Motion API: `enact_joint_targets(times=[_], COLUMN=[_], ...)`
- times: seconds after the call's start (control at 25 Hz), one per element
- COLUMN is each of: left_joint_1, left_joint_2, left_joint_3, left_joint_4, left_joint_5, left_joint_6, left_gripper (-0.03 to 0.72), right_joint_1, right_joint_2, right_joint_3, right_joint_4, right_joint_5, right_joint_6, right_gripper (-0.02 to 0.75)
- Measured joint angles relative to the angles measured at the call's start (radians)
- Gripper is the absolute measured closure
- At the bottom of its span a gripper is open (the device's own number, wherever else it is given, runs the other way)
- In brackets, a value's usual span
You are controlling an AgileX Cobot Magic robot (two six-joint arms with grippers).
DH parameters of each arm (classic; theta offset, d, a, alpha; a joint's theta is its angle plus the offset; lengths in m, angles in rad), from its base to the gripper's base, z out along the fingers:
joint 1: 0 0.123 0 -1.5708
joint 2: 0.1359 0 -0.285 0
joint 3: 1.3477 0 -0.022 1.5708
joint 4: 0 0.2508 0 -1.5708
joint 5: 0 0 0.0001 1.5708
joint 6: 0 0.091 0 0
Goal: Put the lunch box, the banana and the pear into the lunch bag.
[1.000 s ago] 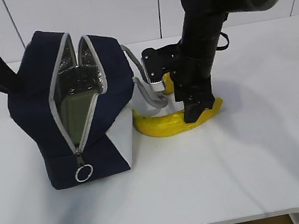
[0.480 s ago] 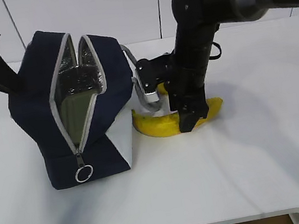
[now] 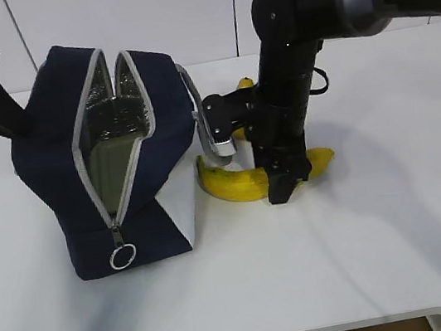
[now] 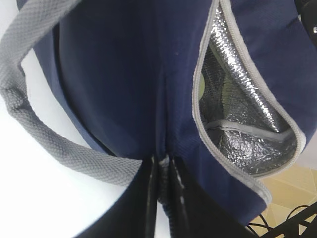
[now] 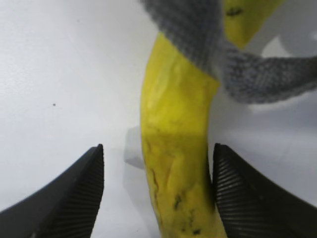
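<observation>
The navy lunch bag [image 3: 52,159] stands at the left with its zipper open. A sage-green lid, the lunch box [image 3: 112,170], shows inside it. The banana [image 3: 236,184] lies on the table right of the bag. My right gripper [image 3: 283,189] is open and straddles it. In the right wrist view the banana [image 5: 173,124] lies between the fingertips [image 5: 225,178], and the right one touches it. My right gripper [image 5: 158,148] holds nothing. A yellow bit, probably the pear [image 3: 245,83], peeks out behind the right arm. My left gripper [image 4: 163,163] is shut on the bag's fabric.
The bag's grey handle [image 5: 208,44] hangs across the banana's far part. A small white block [image 5: 131,148] is part of my right gripper. The zipper's ring pull [image 3: 120,257] hangs at the bag's front. The table's front edge is close below.
My right gripper has come down and slightly left over the banana, which has shifted a little. The bag and left arm have not moved.
</observation>
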Motion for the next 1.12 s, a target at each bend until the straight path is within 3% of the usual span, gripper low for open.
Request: enact_joint_targets(times=[0.96,1.12], left_joint_1=[0.000,0.000], left_joint_2=[0.000,0.000], left_joint_3=[0.000,0.000], left_joint_4=[0.000,0.000], left_joint_5=[0.000,0.000], left_joint_6=[0.000,0.000], left_gripper=[0.676,0.676], right_joint_1=[0.000,0.000], right_joint_2=[0.017,0.017], right_joint_3=[0.000,0.000], right_joint_4=[0.019,0.021], right_joint_5=[0.008,0.000], right_joint_6=[0.010,0.010], right_gripper=[0.218,0.275])
